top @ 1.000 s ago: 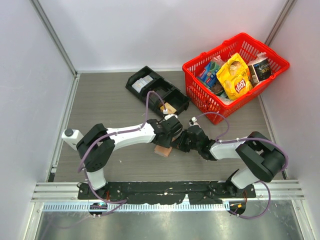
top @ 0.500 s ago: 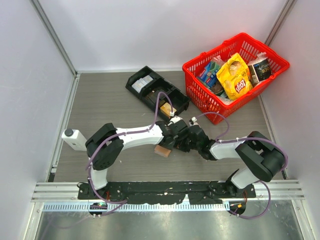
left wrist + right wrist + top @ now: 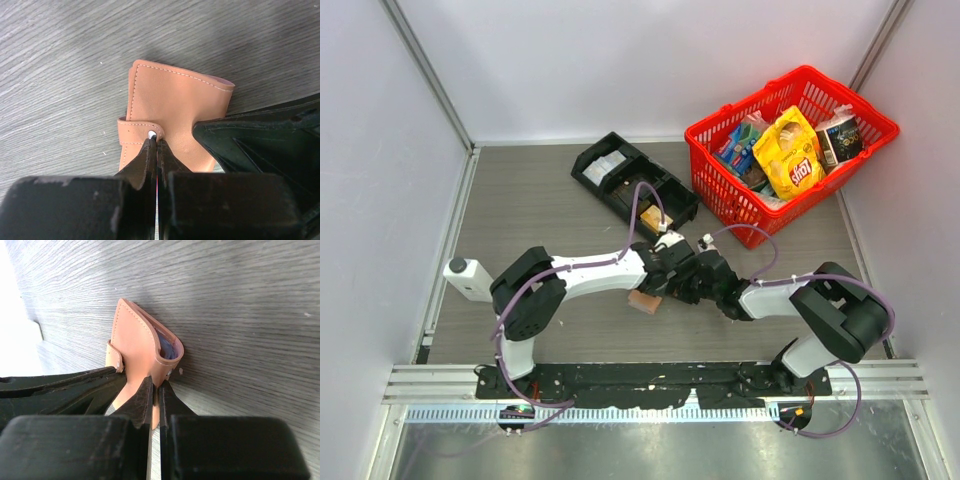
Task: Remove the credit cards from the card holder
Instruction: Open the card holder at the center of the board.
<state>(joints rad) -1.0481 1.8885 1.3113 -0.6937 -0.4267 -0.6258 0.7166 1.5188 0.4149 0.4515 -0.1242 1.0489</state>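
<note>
card holder [image 3: 644, 301] is on the table [image 3: 550, 200], just below centre of the overhead view. Tab [image 3: 132, 131] looks snapped down, no cards showing. Left claw [image 3: 156, 145] is pinched narrow on the tab at the stud [image 3: 152, 133], and right claw [image 3: 156, 387] is pinched narrow on the cover [image 3: 135, 340], lower centre of its view. Risk: thin leather with a tip-only bite. The tab could slip out on the pull, or the right side could lose hold so the whole holder drags along unopened.
</note>
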